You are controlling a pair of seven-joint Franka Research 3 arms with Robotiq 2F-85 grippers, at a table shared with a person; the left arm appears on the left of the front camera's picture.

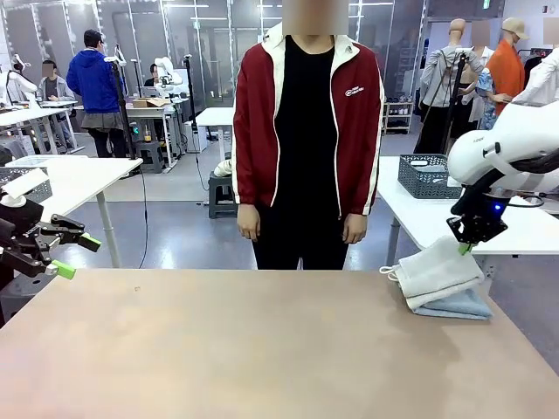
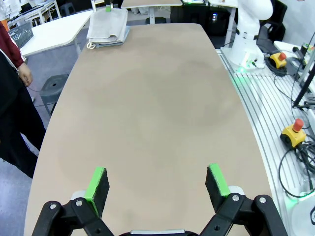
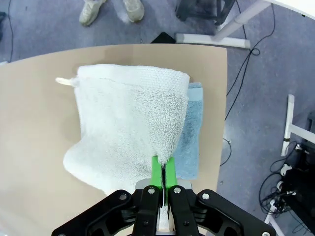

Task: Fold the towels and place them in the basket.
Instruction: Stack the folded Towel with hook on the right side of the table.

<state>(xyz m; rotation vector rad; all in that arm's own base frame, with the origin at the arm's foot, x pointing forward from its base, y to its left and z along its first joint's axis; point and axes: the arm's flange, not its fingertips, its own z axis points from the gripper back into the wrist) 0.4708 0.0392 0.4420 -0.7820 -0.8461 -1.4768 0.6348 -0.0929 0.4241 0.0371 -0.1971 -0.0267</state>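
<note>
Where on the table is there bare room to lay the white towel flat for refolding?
Nearly all the brown table is bare: the whole stretch from the open left hand to the towel stack. The only crowded spot is the far right corner, where the right hand pinches the white towel above the blue towel.

floor [image 1: 175, 236]: grey | white tables [image 1: 79, 175] | glass partitions [image 1: 218, 44]

My white towel [image 3: 128, 123] covered most of the blue towel [image 3: 192, 132], leaving one side strip showing. My right gripper [image 3: 161, 169] fingertips sat pinched in terry folds. The person's shoes [image 3: 110, 10] were cut by the top edge.
</note>
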